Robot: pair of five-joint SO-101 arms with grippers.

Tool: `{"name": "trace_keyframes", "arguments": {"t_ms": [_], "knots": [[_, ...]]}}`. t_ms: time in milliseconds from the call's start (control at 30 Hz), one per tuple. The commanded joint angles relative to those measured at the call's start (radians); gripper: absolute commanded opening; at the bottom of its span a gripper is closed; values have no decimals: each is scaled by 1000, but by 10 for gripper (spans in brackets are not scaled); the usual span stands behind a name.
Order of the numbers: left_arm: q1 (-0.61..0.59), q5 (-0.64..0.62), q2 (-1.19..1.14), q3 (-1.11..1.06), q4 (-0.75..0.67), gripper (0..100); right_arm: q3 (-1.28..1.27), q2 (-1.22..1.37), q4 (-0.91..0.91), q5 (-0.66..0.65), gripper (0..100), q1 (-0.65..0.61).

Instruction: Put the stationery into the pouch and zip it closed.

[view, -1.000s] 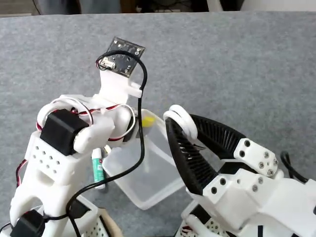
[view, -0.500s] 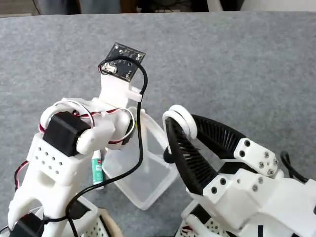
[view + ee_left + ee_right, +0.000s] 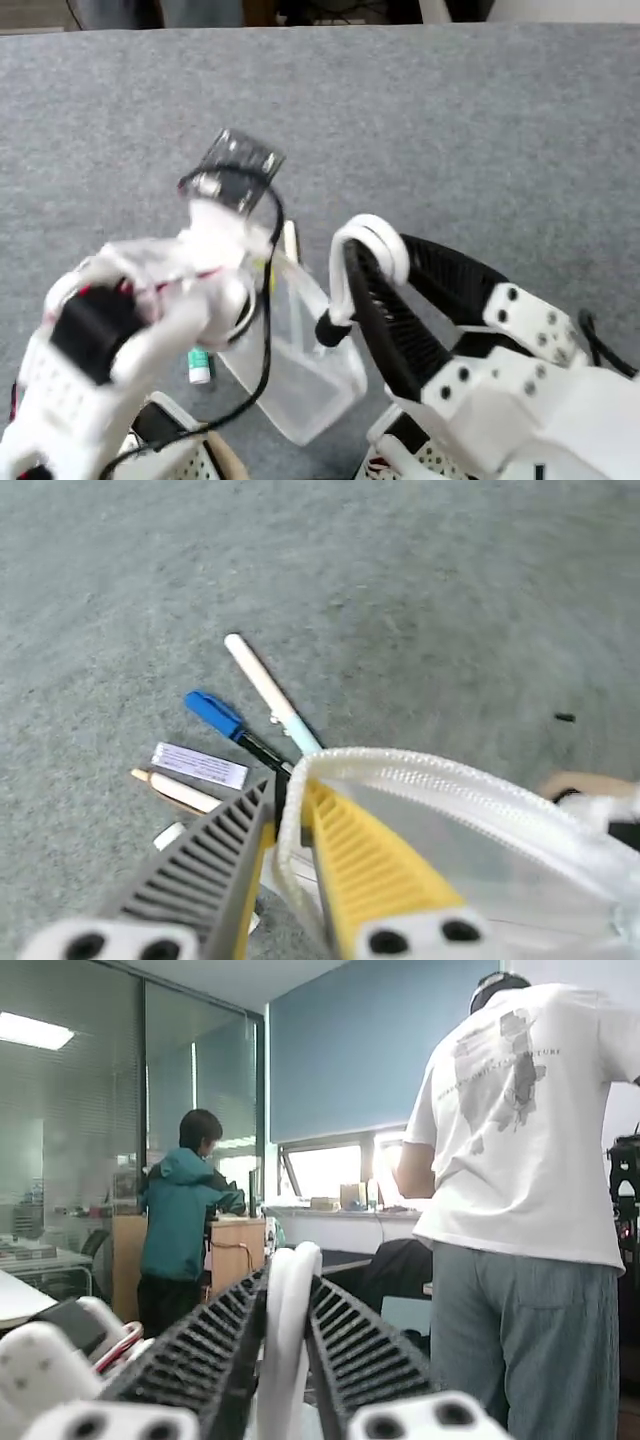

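A clear plastic pouch (image 3: 300, 365) with a white zipper rim (image 3: 440, 775) is held up by my left arm over the grey mat. My left gripper (image 3: 288, 788), with grey and yellow fingers, is shut on the rim at one end; in the high view the left gripper (image 3: 287, 248) is at the pouch's far corner. My right gripper (image 3: 348, 258), with black ribbed fingers, is shut on a looped white cord. Loose on the mat below lie a white pen (image 3: 262, 688), a blue marker (image 3: 222, 718), a labelled eraser (image 3: 200, 766) and a beige stick (image 3: 172, 790). A green-and-white tube (image 3: 198, 366) lies beside the pouch.
The grey mat (image 3: 480, 130) stretches wide and open across the far side and to the right. Both white arm bodies crowd the near edge, the left arm (image 3: 110, 350) and the right arm (image 3: 520, 390). A small black speck (image 3: 565, 718) sits on the mat.
The left arm has swung left and lowered, blurred by motion. The pouch has been drawn from a wide open shape into a narrower, tilted one. The right gripper has barely shifted.
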State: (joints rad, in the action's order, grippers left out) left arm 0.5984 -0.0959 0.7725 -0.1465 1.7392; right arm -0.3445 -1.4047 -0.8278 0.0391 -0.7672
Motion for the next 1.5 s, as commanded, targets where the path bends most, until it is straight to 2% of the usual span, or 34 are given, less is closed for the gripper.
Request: {"name": "trace_keyframes", "arguments": {"t_ms": [0,300,500,633,833,967,1133,1200,1333,1467], "knots": [[65,-3,118,-90,21,29,42,27,8,6,11,-12],[191,25,353,-159,21,40,44,27,8,6,11,-12],[177,60,359,-159,21,198,44,27,8,6,11,-12],[188,69,358,-188,21,198,44,25,8,6,11,-12],[188,153,367,-303,21,198,44,25,8,6,11,-12],[188,155,367,-280,21,198,42,25,8,6,11,-34],[179,227,367,-237,21,197,39,27,8,6,11,-43],[179,229,367,-237,21,169,39,27,8,6,11,-43],[180,230,367,-237,21,21,39,25,8,6,11,-43],[180,230,368,-239,21,64,39,25,8,6,11,-43]]}}
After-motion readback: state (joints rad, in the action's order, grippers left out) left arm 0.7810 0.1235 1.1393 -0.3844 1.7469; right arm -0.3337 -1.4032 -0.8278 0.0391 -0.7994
